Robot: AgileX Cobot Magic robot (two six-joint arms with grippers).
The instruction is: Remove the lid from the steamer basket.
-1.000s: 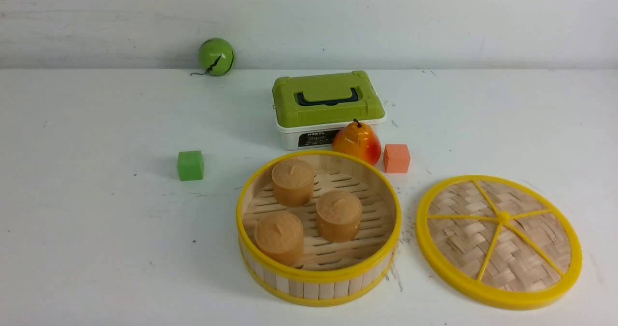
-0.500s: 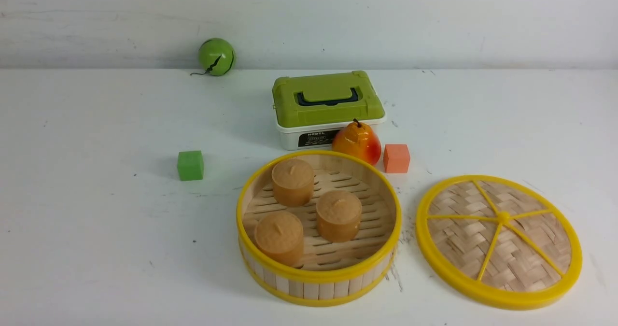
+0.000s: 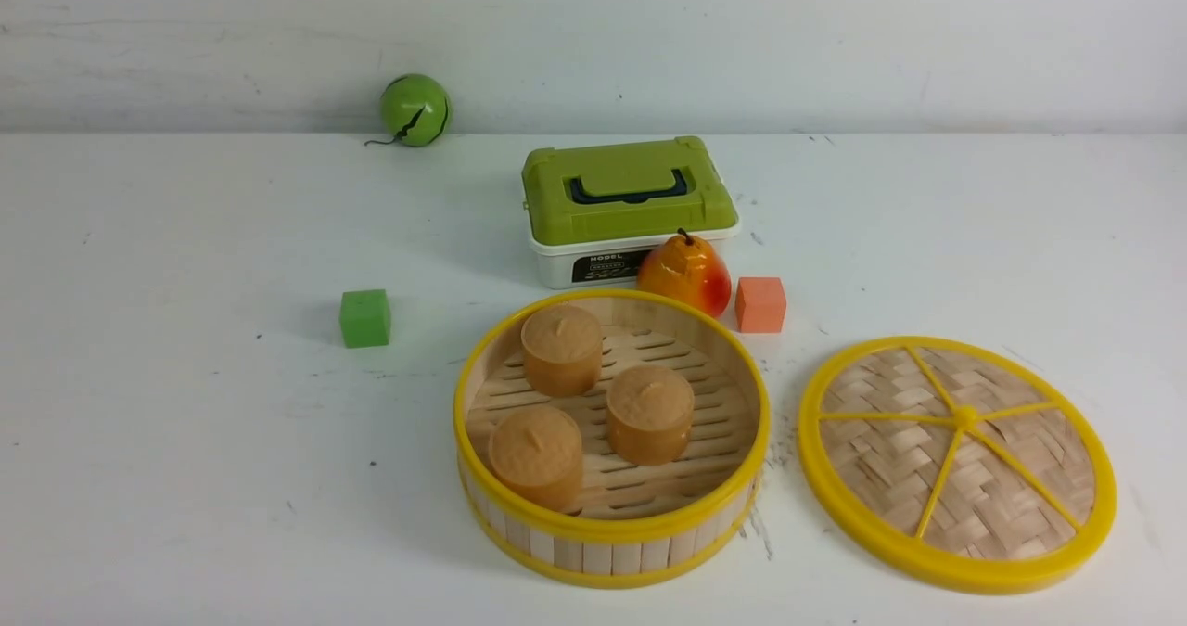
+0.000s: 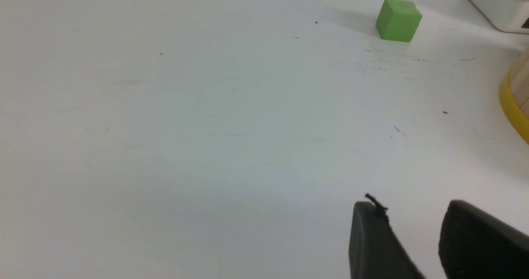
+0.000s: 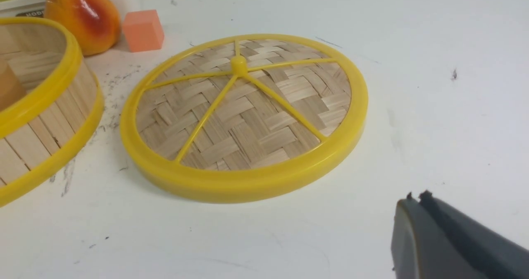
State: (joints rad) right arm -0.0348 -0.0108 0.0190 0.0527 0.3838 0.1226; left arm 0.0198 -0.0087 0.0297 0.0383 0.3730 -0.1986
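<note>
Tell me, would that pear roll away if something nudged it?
Probably it would wobble more than roll: the pear stands upright on a broad base, stem up. Its skin looks glossy, so it may slip in a grip. The basket and the orange cube sit close by and would likely stop it.

Robot test bench, not a home.
Toy props are sitting on a scuffed white tabletop [image 3: 185, 478] against a bare white wall [image 3: 835, 42].

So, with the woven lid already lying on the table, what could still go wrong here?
Little, probably. The woven bamboo lid with the yellow rim lies flat close beside the open yellow-rimmed steamer basket; a careless arm could nudge either. The right gripper sits near the lid's edge and might bump it.
</note>
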